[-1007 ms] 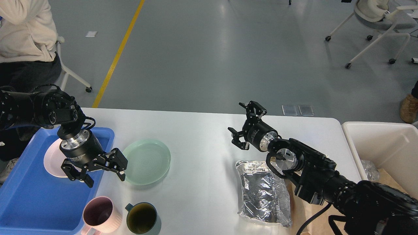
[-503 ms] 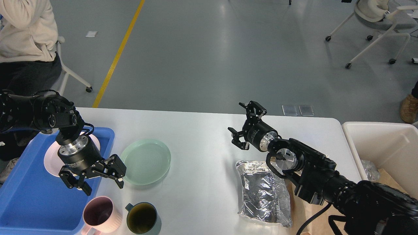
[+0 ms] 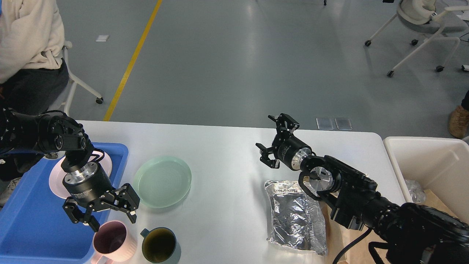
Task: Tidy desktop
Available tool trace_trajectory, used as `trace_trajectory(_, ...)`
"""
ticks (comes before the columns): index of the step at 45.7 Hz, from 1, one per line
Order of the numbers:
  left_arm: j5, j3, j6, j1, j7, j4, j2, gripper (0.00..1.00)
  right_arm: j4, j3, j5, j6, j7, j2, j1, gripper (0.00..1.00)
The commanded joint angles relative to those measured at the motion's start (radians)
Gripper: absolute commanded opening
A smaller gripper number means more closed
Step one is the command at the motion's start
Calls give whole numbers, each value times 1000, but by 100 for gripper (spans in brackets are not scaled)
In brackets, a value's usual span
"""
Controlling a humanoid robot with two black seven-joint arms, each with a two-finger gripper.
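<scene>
The white worktop [image 3: 227, 154] spreads across the lower half of the view, under both arms. The left end effector [image 3: 106, 216] hangs over its near left part, fingers spread wide and holding nothing, just above the rim of a pink mug [image 3: 110, 242] that stands at the near edge. Whether a fingertip touches the mug's rim I cannot tell. Beside the mug on its right stands a grey-green mug [image 3: 159, 245], dark inside. Just right of the left end effector lies a pale green plate [image 3: 163, 181], flat on the worktop and empty. To the left a blue tray [image 3: 33, 223] overlaps the worktop's left edge; a pink plate [image 3: 55, 179] lies in it, partly hidden behind the left wrist.

The right end effector [image 3: 275, 142] is raised over the middle of the worktop, pointing away and to the left, its fingers open with nothing between them. Near it, below the right wrist, a crumpled silver foil bag [image 3: 289, 216] lies on the worktop, with brown paper [image 3: 335, 234] showing at its right side. Past the worktop's right end stands a cream bin [image 3: 428, 165] with some clear wrapping [image 3: 414, 190] inside.
</scene>
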Motion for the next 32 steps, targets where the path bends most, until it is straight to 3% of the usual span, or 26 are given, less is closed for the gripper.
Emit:
trace_trajectory(1,0,1,0,20,2,2,0,96,0,0,0,0,1,0,0,100)
trace_trajectory(32,4,28,21,52,15,18,-13,96,0,0,0,0,0,0,0,100)
